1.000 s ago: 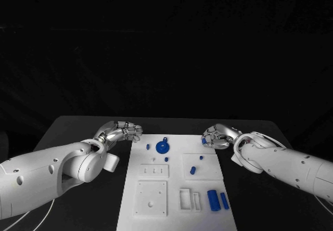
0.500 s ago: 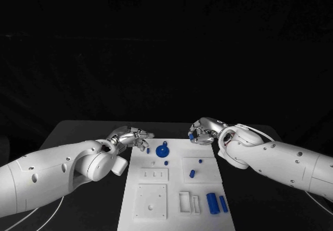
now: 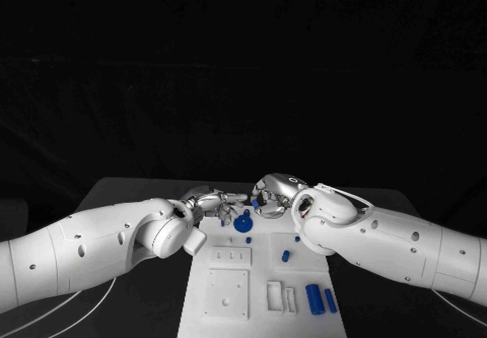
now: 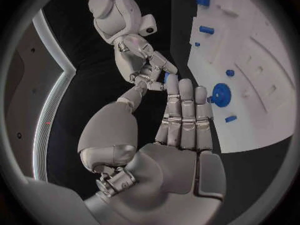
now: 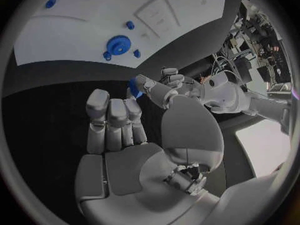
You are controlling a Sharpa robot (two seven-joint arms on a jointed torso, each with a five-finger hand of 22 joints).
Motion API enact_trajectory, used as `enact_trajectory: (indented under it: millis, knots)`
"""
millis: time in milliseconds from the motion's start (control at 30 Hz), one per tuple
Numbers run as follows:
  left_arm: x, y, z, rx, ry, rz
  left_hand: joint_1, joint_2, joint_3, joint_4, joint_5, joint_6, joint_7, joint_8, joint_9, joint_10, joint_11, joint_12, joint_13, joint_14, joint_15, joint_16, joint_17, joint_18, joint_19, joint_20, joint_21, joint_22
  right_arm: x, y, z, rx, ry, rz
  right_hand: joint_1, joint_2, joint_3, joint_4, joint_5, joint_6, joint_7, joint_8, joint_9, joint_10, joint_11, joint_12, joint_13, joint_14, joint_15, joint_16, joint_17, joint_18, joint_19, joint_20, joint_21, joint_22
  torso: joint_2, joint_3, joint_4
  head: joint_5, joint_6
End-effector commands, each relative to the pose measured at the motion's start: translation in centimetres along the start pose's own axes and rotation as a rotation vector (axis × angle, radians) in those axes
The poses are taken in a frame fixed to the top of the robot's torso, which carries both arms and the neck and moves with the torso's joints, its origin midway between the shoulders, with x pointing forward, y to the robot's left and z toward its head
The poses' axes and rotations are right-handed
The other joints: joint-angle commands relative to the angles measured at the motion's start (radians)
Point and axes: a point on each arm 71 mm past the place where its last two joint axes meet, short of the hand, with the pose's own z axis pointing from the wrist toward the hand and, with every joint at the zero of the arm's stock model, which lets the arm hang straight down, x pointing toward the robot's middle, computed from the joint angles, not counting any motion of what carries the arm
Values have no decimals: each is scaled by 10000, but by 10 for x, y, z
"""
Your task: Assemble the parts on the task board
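My right hand (image 3: 272,196) pinches a small blue part (image 5: 134,87) w/ fingertips at the task board (image 3: 243,296) 12 o'clock edge. Left hand (image 3: 208,201) is near it, fingers extended. Prob light, stiff, slippery; grip its sides.

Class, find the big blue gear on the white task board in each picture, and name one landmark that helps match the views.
Head view: the blue gear sits at the task board's far end, just before the two hands.
Left wrist view: the gear lies past the left hand's fingertips.
Right wrist view: the gear lies beyond the right hand's fingers.
Shared landmark: the small blue peg beside it.
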Motion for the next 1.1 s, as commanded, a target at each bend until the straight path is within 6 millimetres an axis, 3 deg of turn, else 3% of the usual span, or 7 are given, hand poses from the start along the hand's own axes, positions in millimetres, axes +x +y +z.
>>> enact_trajectory:
  millis: [33,267,667,1100]
  knots:
    - [3,-1,2,-327,-123,213,5,-143,19,97,-39,21,66,-22,23,-229,48,-33,31,-179,49,-97,-97,-154,-170,-280,-85,109,1,7,1,94,-110,-652,-12,-121,51,-1,121,592,300,250,258,104,4,46,12,3,-59,-51,1,756,58,17,32,76,-59,-10,12,67,-40]
    - [10,-1,3,-526,134,633,-159,-261,-9,375,-38,107,78,23,67,-483,84,-27,91,-272,120,-123,-237,-157,-292,-207,-141,89,3,19,3,-128,-134,-678,-38,-158,52,-4,326,616,290,255,267,144,-5,58,32,15,-66,-62,-5,756,72,26,29,72,-37,-6,-3,70,-48]
    - [9,0,4,-635,50,839,-312,-162,-343,491,-32,197,32,66,108,-529,48,65,179,-262,107,-49,-329,-109,-315,-209,-143,85,6,30,2,-400,-79,-684,-46,-170,58,-7,430,630,286,257,273,185,-10,80,60,21,-71,-67,-8,756,79,29,26,69,-19,-1,-2,65,-36]
    - [8,0,3,-580,-167,775,-67,175,-495,402,-24,189,31,41,113,-565,44,121,235,-267,97,25,-416,-94,-316,-211,-129,86,13,36,-1,-535,237,-699,-52,-179,60,-9,479,634,284,256,274,191,-12,79,63,22,-73,-72,-10,756,81,31,23,67,-10,-2,-9,37,-40]
